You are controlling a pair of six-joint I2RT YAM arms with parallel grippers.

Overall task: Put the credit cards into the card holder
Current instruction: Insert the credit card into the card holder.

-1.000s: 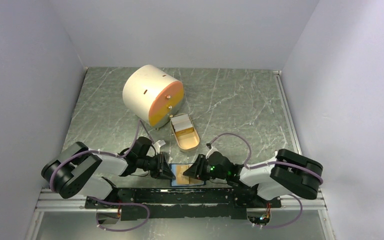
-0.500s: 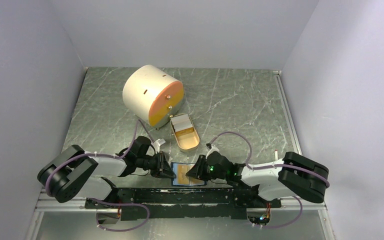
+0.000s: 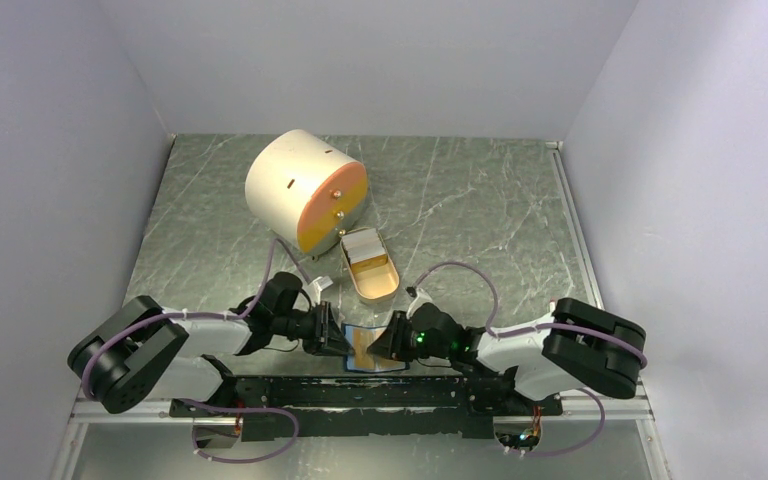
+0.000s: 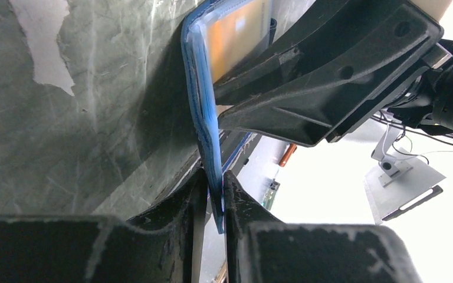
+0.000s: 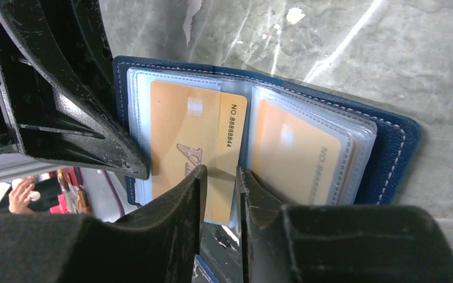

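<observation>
Both arms lie folded low over the bench point(image 3: 460, 200), wrists turned in toward each other at its near edge. The card holder point(image 5: 389, 159) is spread open between them, with the left pincer point(image 4: 214, 177) clenched on its left cover. The right pincer point(image 5: 219, 174) has its tips nearly together over a tan card point(image 5: 189, 135) in a sleeve; I cannot tell if it grips.

Claws: two, left claw point(image 4: 215, 194) and right claw point(image 5: 219, 177). Card holder point(image 5: 392, 159): one. Orange cards point(image 5: 191, 135) in its sleeves: two showing. Tan dish point(image 3: 378, 283): one. Whitish credit cards point(image 3: 363, 246) stacked inside: count unclear. Cream cylinder point(image 3: 290, 180): one. Desk point(image 3: 460, 200): one.
</observation>
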